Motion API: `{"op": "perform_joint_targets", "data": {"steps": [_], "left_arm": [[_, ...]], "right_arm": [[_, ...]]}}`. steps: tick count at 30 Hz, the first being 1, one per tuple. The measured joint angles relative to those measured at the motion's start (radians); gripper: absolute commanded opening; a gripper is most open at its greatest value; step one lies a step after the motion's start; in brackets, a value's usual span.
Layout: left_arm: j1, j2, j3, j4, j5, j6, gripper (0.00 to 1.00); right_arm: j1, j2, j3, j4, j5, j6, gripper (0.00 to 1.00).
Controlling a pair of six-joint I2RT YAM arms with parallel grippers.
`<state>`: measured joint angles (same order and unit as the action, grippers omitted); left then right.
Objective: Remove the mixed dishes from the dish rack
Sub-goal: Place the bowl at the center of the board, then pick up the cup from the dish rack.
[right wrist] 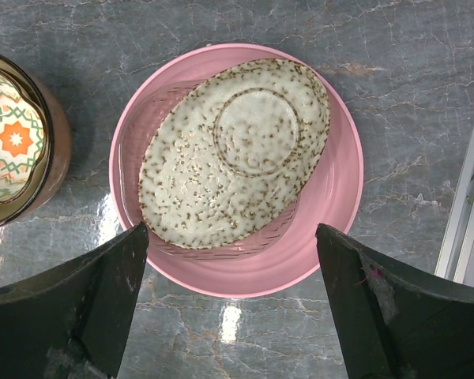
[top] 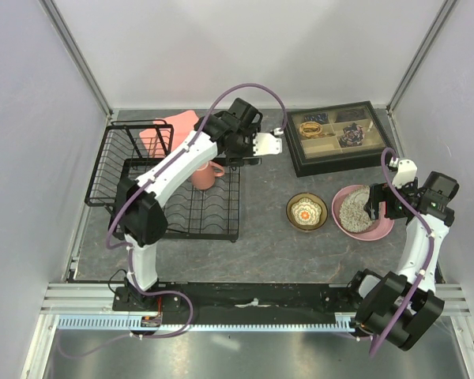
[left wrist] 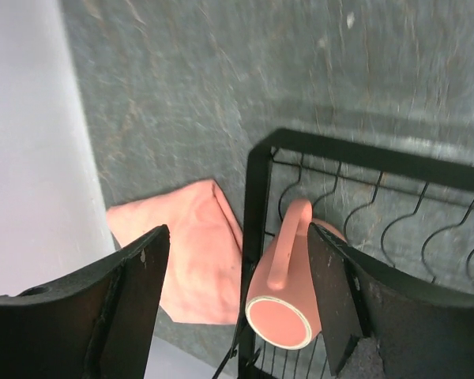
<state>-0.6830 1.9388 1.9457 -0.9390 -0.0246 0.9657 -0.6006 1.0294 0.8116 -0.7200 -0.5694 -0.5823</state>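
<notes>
The black wire dish rack (top: 142, 170) stands at the left. The pink mug (top: 205, 174) sits upside down on the rack's flat base. My left gripper (top: 235, 151) is open and empty above the rack's far right corner. In the left wrist view the mug (left wrist: 288, 292) shows between the open fingers, by the rack's edge (left wrist: 257, 197). The pink plate (top: 383, 227) lies on the table at the right with the grey speckled bowl (top: 355, 208) upside down on it. The small brown floral bowl (top: 306, 212) stands left of it. My right gripper (top: 377, 204) hovers open over the plate (right wrist: 332, 213) and bowl (right wrist: 237, 150).
A pink folded cloth (top: 174, 126) lies behind the rack and shows in the left wrist view (left wrist: 189, 253). A black compartmented tray of trinkets (top: 340, 136) stands at the back right. The brown bowl (right wrist: 16, 142) is at the left edge of the right wrist view. Walls enclose the table.
</notes>
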Motion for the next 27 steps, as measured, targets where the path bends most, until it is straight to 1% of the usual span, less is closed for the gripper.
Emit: {"op": "perform_joint_targets", "data": {"steps": [6, 13, 21, 27], "left_arm": [[0.047, 0.047, -0.026, -0.06, 0.013, 0.106, 0.76], [0.077, 0.08, -0.036, -0.108, 0.029, 0.182, 0.73], [0.093, 0.154, -0.055, -0.141, 0.035, 0.216, 0.72], [0.114, 0.164, -0.055, -0.149, 0.036, 0.229, 0.71]], "right_arm": [[0.0, 0.0, 0.0, -0.001, 0.0, -0.004, 0.95], [0.0, 0.0, 0.0, -0.002, 0.0, -0.009, 0.95], [0.0, -0.001, 0.0, -0.003, 0.0, -0.009, 0.95], [0.0, -0.001, -0.002, -0.003, 0.0, -0.01, 0.95]]}}
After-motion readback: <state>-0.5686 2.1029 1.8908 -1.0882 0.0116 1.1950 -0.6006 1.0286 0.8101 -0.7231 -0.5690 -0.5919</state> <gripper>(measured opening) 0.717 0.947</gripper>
